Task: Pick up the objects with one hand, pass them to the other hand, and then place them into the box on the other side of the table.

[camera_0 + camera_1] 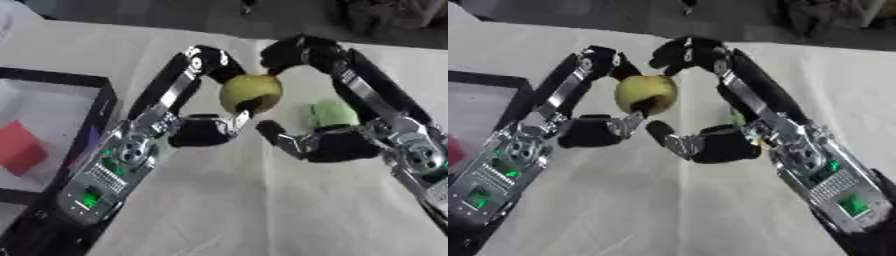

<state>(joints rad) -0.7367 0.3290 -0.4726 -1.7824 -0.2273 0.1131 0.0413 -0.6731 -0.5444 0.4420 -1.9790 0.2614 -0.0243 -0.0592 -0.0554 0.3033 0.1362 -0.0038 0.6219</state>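
Yellow-green apple (249, 93) sits raised above the cream tablecloth (245, 200), near the middle of the view, caught between the two hands. Left hand (203, 131) comes in from the lower left: its long fingers (179, 82) arch up and over, curling onto the apple's upper left side, while the thumb presses in from below, so the fruit is pinched between thumb and fingertips. Left forearm, silver with green lights, slants down toward the lower left corner, lying over the edge of the box. Right hand (337, 145) mirrors this pose from the right: its fingers (302, 50) arch high and bend down toward the top right of the apple, tips touching or just beside it; contact cannot be settled from either view. Its thumb (273, 132) points left, below the apple and apart from it, so this hand is part-open and not closed on anything. A pale green object (331, 113), shape unclear, lies on the cloth just behind the right palm. Black-walled box (103, 107) stands at the left edge of the table, holding a red object (19, 147) on its pale floor.
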